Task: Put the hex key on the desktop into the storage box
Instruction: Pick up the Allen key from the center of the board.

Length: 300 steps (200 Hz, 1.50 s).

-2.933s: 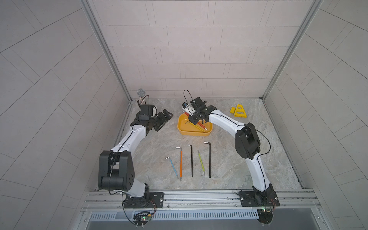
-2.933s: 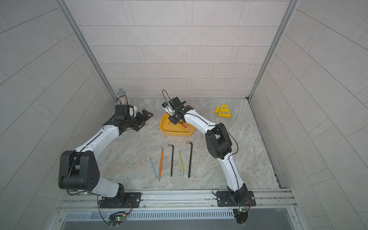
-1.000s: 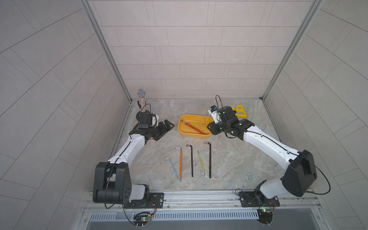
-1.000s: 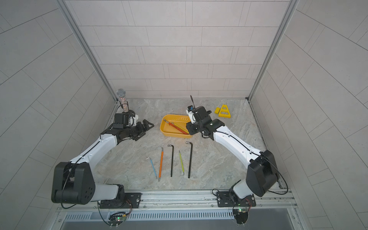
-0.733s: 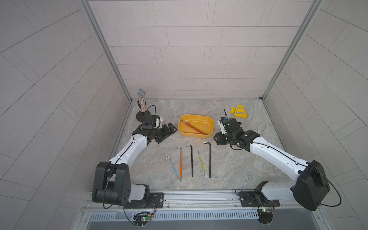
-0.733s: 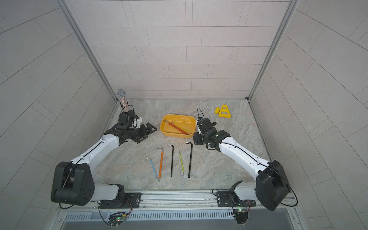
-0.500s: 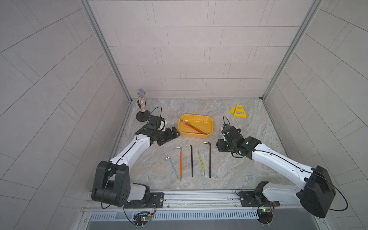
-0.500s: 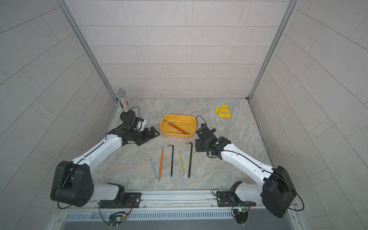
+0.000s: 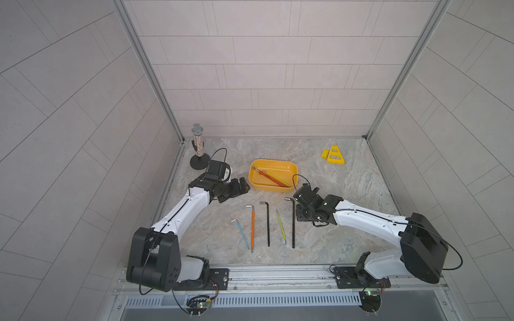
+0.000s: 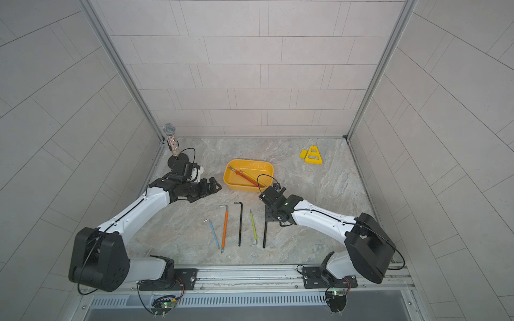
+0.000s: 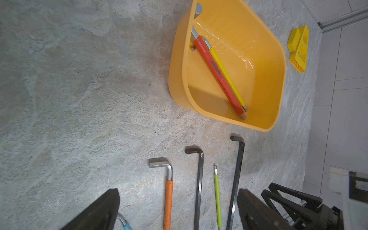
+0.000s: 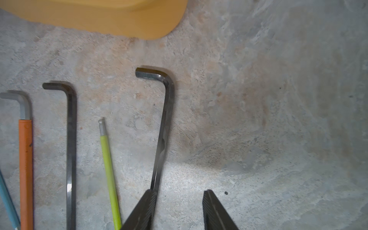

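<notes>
Hovering our right gripper (image 12: 179,192) with jaws apart, we judge the hex key (image 12: 165,119) stiff, slick, best pinched mid-shaft

Robot test cell, laboratory type: grey tiled panels (image 9: 264,69) on three sides, aluminium corner posts (image 9: 149,69), marbled desktop (image 9: 347,180), two arms (image 9: 180,216) bolted to a front rail (image 9: 278,273).

Marbled desktop (image 9: 347,180), storage box (image 9: 267,188), five hex keys (image 9: 268,225), yellow stand (image 9: 336,156)

Twin white-and-black robot arms
The left arm (image 9: 183,214) and right arm (image 9: 367,222) wear glossy white shells, boxy black joint housings (image 9: 422,250), thin looping black cables (image 9: 461,258) and ribbed black wedge-shaped fingers (image 12: 143,211).
</notes>
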Each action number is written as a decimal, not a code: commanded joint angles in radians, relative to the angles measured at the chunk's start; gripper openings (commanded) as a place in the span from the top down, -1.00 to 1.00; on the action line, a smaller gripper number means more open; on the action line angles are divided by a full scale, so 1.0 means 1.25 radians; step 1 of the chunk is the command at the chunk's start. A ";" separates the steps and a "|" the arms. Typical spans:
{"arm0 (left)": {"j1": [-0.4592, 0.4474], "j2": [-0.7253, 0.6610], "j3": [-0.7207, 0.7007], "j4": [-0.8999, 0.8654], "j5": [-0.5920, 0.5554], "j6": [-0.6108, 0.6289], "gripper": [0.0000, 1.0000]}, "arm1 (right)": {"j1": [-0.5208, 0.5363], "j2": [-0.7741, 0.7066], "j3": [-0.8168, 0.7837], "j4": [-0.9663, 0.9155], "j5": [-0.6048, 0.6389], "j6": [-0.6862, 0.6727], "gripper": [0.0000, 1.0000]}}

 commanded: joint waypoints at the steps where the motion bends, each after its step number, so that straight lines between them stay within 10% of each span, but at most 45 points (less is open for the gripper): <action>1: 0.000 -0.017 0.017 -0.018 -0.008 0.013 -1.00 | 0.017 0.034 0.013 0.001 0.019 0.026 0.13; 180: 0.000 -0.025 0.014 -0.012 -0.003 0.010 -0.99 | 0.066 0.236 0.052 0.050 0.008 0.039 0.25; 300: 0.000 -0.021 0.014 -0.009 -0.001 0.008 -0.99 | 0.076 0.227 0.026 0.068 0.008 0.026 0.83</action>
